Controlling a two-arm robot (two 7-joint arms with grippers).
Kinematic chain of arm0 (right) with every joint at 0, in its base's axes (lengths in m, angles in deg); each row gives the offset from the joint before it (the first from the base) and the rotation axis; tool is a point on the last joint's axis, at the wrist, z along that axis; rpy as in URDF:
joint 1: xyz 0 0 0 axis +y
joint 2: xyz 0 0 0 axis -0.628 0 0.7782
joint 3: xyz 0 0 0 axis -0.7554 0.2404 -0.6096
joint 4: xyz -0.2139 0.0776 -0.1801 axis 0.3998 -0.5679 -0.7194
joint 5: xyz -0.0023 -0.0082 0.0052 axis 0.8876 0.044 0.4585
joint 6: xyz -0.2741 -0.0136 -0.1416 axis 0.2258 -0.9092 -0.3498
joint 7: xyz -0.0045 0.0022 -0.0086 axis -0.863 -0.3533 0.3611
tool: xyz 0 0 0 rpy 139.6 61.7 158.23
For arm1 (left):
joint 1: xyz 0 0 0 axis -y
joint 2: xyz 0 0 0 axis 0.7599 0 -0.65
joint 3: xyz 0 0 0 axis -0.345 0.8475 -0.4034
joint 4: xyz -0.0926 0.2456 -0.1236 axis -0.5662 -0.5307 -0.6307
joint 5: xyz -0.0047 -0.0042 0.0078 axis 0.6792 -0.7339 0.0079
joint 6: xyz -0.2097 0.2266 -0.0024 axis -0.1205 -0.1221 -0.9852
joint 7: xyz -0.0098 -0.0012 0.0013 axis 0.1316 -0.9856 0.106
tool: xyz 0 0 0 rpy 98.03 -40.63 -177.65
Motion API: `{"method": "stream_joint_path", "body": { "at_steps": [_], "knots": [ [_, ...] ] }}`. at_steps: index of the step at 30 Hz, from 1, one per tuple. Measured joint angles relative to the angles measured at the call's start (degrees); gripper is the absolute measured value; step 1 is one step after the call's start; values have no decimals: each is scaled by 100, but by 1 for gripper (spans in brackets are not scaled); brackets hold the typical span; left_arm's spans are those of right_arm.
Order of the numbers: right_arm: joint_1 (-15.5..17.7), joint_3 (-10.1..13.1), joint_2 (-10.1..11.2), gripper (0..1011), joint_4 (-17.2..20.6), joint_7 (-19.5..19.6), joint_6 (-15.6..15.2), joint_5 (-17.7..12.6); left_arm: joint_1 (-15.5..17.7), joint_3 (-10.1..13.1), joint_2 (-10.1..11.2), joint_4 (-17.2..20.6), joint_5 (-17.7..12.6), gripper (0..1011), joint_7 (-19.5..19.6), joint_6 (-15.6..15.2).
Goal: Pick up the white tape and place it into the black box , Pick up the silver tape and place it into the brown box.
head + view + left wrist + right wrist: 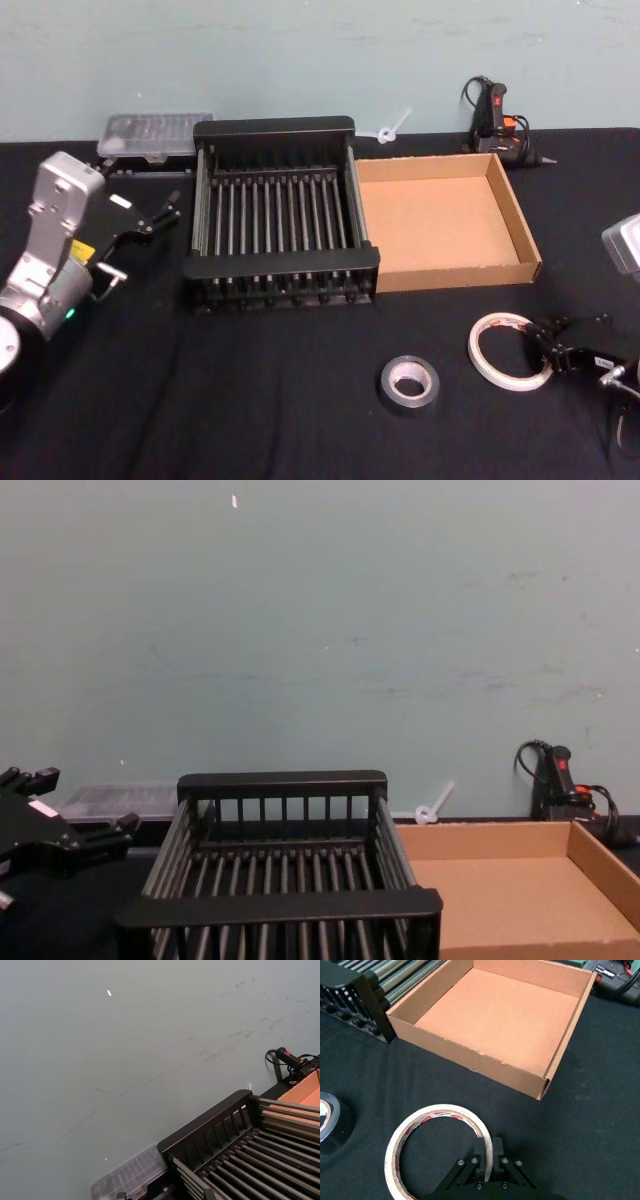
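The right gripper (489, 1146) is held low at the right front of the table, fingers (498, 1147) closed on the rim of the white tape (395, 1152), one inside the ring and one outside. The left arm is raised at the left side, its gripper (160, 214) pointed forward with fingers parted, nothing held.

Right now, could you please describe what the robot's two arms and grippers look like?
The left arm has silver-grey metal housings with a small green light, ending in a black left gripper. The right gripper is black too, with thin fingers on a screw-dotted, fan-shaped base.
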Motion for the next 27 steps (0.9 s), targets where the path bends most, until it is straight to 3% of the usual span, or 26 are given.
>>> {"method": "stream_joint_path", "body": {
  "at_steps": [16,27],
  "knots": [
    [133,299,-41,96,236,79,353,-137,0,0,0,0,0,1001,0,0],
    [-67,278,-202,96,211,183,525,-46,0,0,0,0,0,1001,0,0]
  ]
}}
